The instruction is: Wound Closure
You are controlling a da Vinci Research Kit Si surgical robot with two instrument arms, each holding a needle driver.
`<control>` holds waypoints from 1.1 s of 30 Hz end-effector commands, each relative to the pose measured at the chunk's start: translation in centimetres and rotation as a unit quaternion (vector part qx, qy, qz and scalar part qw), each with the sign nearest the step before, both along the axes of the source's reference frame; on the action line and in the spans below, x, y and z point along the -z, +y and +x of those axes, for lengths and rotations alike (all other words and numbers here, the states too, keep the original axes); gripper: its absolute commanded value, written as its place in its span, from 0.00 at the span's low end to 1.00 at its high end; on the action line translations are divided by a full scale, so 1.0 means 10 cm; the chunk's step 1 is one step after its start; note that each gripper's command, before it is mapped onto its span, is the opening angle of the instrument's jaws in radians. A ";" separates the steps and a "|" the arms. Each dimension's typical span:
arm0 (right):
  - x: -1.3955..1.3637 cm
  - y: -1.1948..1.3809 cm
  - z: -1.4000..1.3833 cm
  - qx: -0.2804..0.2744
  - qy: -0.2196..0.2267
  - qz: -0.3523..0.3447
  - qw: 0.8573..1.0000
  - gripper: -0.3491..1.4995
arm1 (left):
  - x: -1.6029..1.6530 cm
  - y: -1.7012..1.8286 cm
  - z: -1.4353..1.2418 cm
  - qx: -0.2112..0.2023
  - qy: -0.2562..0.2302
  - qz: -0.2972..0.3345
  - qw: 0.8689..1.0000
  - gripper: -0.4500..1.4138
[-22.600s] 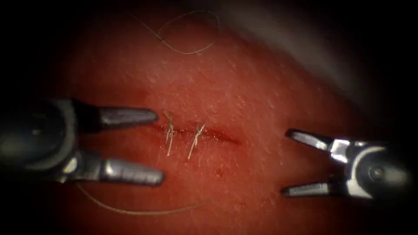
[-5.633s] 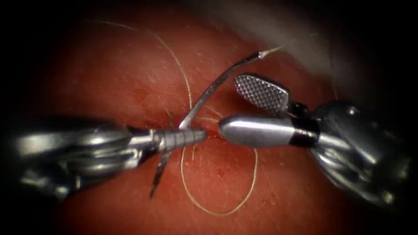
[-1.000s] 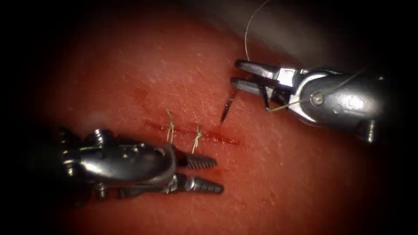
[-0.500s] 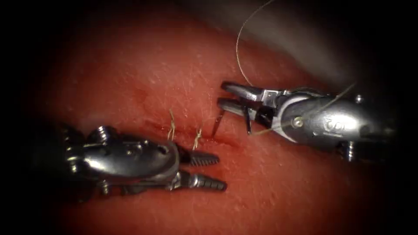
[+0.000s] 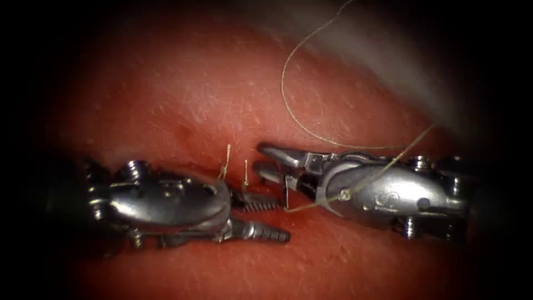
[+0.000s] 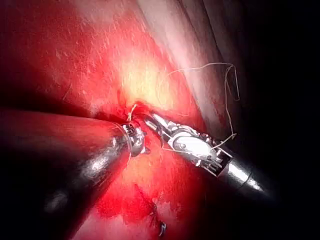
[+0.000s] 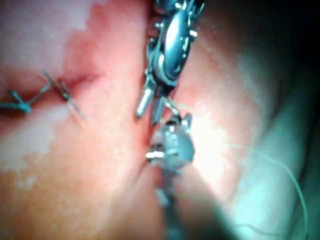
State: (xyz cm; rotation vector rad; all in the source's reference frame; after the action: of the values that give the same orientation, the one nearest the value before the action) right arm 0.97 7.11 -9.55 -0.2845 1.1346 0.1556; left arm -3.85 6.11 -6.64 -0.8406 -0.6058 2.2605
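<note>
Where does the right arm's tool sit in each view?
Endoscope: right tool, holding the needle, at the cut just right of the tied stitches, facing the open left tool.
Left wrist: right tool beside the stitches.
Right wrist: right tool meeting the left tool.
Shared landmark: the tied stitches.

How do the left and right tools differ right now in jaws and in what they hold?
The left tool has its jaws apart and holds nothing; the right tool is shut on the needle. The left tool sits just below the two tied stitches; the right tool comes in from the right, with thread trailing over it. Both tips meet at the cut.
</note>
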 end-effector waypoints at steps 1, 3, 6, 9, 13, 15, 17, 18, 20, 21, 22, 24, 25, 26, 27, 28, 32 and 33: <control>-0.004 0.000 0.005 0.000 0.000 0.003 1.000 0.00 | -0.005 -0.003 -0.004 0.000 0.000 0.000 1.000 0.40; -0.002 -0.001 0.001 0.001 0.003 0.008 1.000 0.00 | -0.005 -0.003 -0.004 0.000 0.000 0.000 1.000 0.40; 0.002 0.002 -0.001 0.000 0.004 0.013 1.000 0.00 | -0.005 -0.002 -0.004 -0.001 0.002 0.001 1.000 0.40; 0.004 -0.006 0.000 -0.005 0.013 0.033 0.999 0.00 | -0.006 -0.001 -0.005 -0.001 0.003 0.001 1.000 0.41; 0.004 -0.009 0.001 -0.006 0.012 0.052 0.999 0.00 | -0.010 -0.001 -0.003 -0.004 0.006 0.000 1.000 0.41; 0.003 -0.010 0.000 -0.007 0.014 0.057 0.998 0.00 | -0.012 -0.002 -0.002 -0.005 0.009 0.000 1.000 0.41; -0.001 -0.012 0.000 -0.005 0.009 0.064 0.998 0.00 | -0.013 -0.003 -0.001 -0.007 0.010 -0.001 1.000 0.40; -0.001 -0.012 0.000 -0.005 0.009 0.064 0.998 0.00 | -0.013 -0.003 -0.001 -0.007 0.010 -0.001 1.000 0.40; -0.005 -0.015 0.001 -0.005 0.007 0.072 0.997 0.00 | -0.013 -0.004 -0.001 -0.007 0.011 0.000 1.000 0.40; -0.005 -0.015 0.001 -0.005 0.007 0.072 0.997 0.00 | -0.013 -0.004 -0.001 -0.007 0.011 0.000 1.000 0.40; -0.006 -0.015 0.001 -0.004 0.006 0.073 0.997 0.00 | -0.013 -0.004 0.000 -0.007 0.011 0.000 1.000 0.40; -0.008 -0.016 0.001 -0.005 0.006 0.074 0.997 0.00 | -0.013 -0.005 0.001 -0.009 0.012 0.000 1.000 0.40; -0.009 -0.016 0.002 -0.004 0.003 0.076 0.997 0.00 | -0.012 -0.005 0.001 -0.009 0.013 0.000 1.000 0.40; -0.010 -0.017 0.003 -0.004 0.002 0.078 0.997 0.00 | -0.012 -0.005 0.001 -0.009 0.013 0.000 1.000 0.40; -0.015 -0.023 0.006 -0.003 -0.001 0.083 0.997 0.00 | -0.012 -0.005 0.001 -0.009 0.013 0.000 1.000 0.39; -0.016 -0.024 0.007 -0.002 -0.003 0.083 0.997 0.00 | -0.012 -0.005 0.001 -0.009 0.013 0.000 1.000 0.39; -0.013 -0.024 0.008 -0.001 -0.002 0.084 0.996 0.00 | -0.011 -0.007 0.001 -0.012 0.017 0.001 1.000 0.39; -0.013 -0.025 0.008 -0.002 -0.001 0.087 0.996 0.00 | -0.011 -0.007 0.001 -0.012 0.017 0.001 1.000 0.39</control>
State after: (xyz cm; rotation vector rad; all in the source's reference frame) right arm 0.99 6.86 -9.46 -0.1222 1.1098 0.2703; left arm -3.80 6.07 -6.58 -0.7936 -0.6047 2.2925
